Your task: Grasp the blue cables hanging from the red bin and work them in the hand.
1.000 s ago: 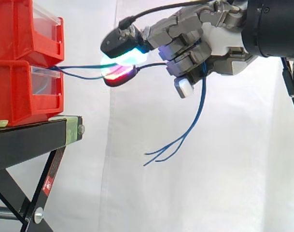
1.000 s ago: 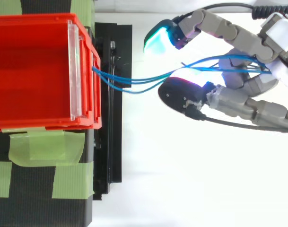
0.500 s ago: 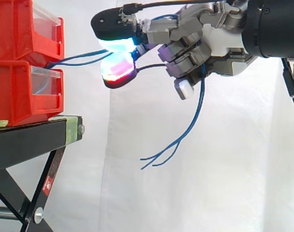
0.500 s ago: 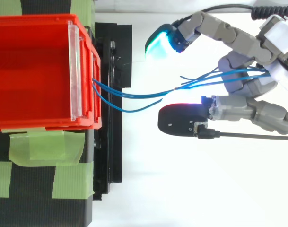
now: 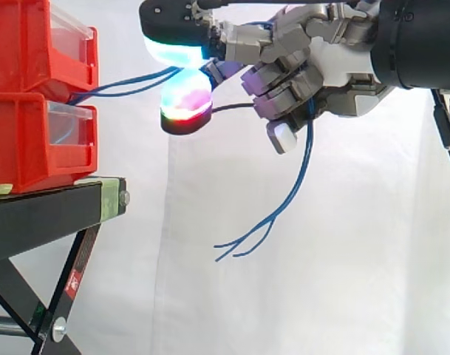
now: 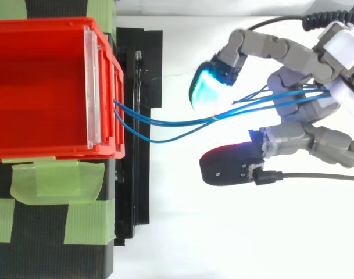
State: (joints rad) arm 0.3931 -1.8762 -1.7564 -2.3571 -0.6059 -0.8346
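Changed over the last half second: hand (image 5: 321, 52) opens its front pinch, with the top pad (image 5: 173, 50) lifted clear of the lower one. Bin (image 6: 43, 152) is unchanged. Rear fingers curl round the cables (image 6: 165, 123) at the palm, so the grasp is done and the working looks mid-cycle. Cables run roughly level, long axis bin-front to palm. Free tails (image 5: 272, 217) hang below the hand, tips pointing back toward the bin.

support: black stand (image 5: 51, 214) | on it: stacked red bins (image 5: 25, 144) — green tape (image 6: 54, 181) at edge
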